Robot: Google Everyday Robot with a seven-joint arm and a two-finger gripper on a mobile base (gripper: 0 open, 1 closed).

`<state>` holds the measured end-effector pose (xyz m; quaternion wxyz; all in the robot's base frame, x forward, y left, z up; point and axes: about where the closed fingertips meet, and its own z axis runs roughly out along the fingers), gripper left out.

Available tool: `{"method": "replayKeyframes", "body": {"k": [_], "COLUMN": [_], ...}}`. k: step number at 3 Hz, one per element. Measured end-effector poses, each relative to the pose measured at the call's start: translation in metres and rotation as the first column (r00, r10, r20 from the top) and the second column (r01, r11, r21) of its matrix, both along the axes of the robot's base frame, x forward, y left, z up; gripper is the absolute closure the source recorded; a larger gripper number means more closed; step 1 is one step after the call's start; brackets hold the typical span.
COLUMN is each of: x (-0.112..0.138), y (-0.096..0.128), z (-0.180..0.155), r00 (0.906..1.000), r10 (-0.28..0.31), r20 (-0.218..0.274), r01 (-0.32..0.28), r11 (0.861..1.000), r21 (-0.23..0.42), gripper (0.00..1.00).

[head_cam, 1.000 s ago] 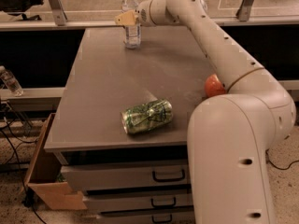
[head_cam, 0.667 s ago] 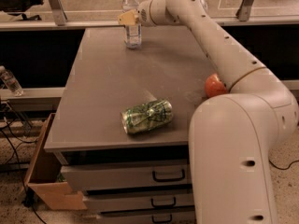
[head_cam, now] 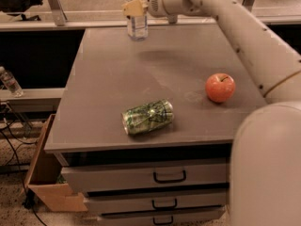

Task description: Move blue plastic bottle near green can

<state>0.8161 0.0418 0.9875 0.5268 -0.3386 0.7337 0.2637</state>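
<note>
Holding the upright blue plastic bottle (head_cam: 137,28) clamped between its fingers at the far edge of the bench (head_cam: 103,79), the gripper (head_cam: 135,8) has the green can (head_cam: 147,117) almost straight toward the front edge, lying sideways.

Matt beige end effector (head_cam: 136,7) up top, clamped on clear glossy blue plastic bottle (head_cam: 137,27). Well below it: dented shiny metal green can (head_cam: 147,117). Below-right: smooth glossy apple (head_cam: 220,87). Underneath: matt grey counter (head_cam: 103,88).
</note>
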Motion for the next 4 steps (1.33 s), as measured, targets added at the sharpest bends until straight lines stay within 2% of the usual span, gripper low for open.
{"method": "replayKeyframes", "body": {"k": [1, 2, 3, 4], "x": [-0.06, -0.134, -0.135, -0.154], "y": [-0.012, -0.028, -0.022, -0.017], "z": [0.023, 0.034, 0.029, 0.011], "r00": [0.995, 0.9746, 0.9708, 0.9513], "r10": [0.087, 0.193, 0.217, 0.297], "r20": [0.05, 0.114, 0.102, 0.083], "r01": [-0.088, -0.203, -0.226, -0.301], "r11": [0.996, 0.976, 0.97, 0.952], "r21": [0.03, 0.081, 0.088, 0.047], "gripper": [1.0, 1.0, 1.0, 1.0]}}
